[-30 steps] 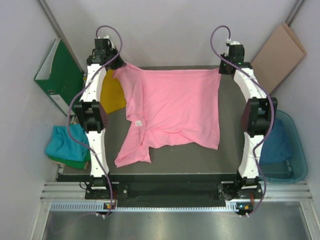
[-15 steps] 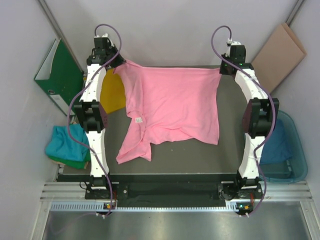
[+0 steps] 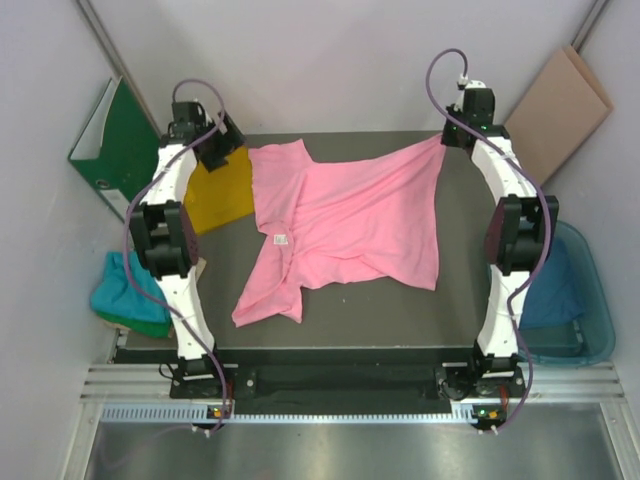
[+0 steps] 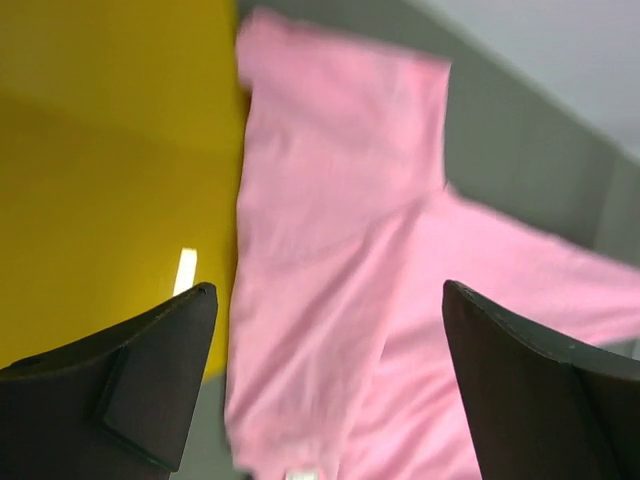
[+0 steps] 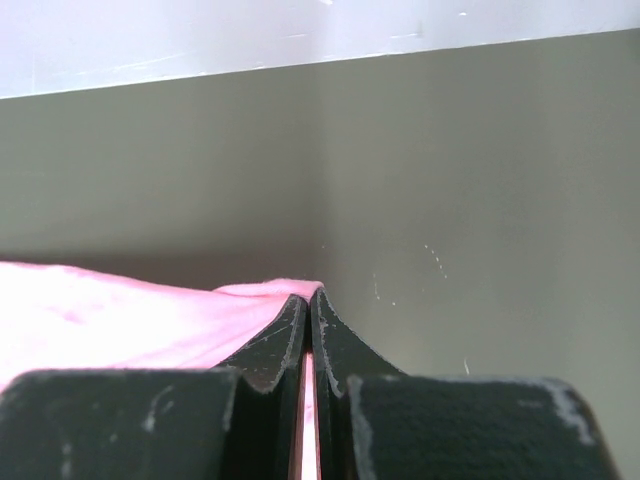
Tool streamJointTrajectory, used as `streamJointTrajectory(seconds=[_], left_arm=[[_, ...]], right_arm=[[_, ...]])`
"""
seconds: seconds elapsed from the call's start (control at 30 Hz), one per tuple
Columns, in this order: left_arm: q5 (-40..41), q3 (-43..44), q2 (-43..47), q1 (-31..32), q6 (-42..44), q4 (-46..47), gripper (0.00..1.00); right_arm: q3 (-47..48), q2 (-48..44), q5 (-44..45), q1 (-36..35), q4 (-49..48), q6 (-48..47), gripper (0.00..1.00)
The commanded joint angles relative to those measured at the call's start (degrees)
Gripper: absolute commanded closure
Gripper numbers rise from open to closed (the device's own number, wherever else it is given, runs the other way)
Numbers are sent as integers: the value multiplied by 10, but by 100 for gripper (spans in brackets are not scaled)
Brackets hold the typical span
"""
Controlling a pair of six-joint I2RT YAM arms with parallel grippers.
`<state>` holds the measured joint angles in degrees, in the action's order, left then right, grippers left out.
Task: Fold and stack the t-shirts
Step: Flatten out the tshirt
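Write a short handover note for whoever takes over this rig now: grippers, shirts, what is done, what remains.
Left gripper: open, empty, above the far left sleeve of the bright pink cloth t-shirt.
Right gripper: shut on that shirt's far right corner.
Pink shirt: spread unfolded on the dark table, near left part rumpled.
Teal and green cloth shirts: piled left of the table. Dark blue cloth shirt: in the translucent bin, right.
Done: teal and green shirts folded and stacked. Left: fold the pink shirt, stack the rest.

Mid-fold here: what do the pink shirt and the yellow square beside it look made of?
The pink t-shirt: soft matte knit cloth, probably cotton; it drapes and wrinkles. The yellow sheet: looks stiff and smooth, perhaps card or plastic; it lies flat without creases.
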<state>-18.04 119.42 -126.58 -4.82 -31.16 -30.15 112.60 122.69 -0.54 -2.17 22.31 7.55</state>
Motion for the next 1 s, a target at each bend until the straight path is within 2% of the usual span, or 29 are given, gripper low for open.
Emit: streamJointTrajectory(seconds=[0.0, 0.2, 0.4, 0.6, 0.73, 0.97], left_arm=[[-50, -175, 128, 13, 1, 10, 5], [-46, -385, 227, 41, 15, 18, 9], [-52, -479, 251, 45, -2, 41, 10], [-64, -512, 222, 46, -37, 101, 13], [-61, -504, 194, 61, -53, 129, 17], [-53, -468, 135, 90, -68, 148, 34]], right_arm=[[30, 4, -15, 35, -25, 11, 100], [17, 5, -28, 40, -31, 14, 100], [11, 7, -45, 41, -38, 23, 100], [8, 7, -58, 40, -40, 29, 100], [0, 4, -61, 40, -41, 30, 100], [-9, -3, -64, 41, -45, 29, 100]])
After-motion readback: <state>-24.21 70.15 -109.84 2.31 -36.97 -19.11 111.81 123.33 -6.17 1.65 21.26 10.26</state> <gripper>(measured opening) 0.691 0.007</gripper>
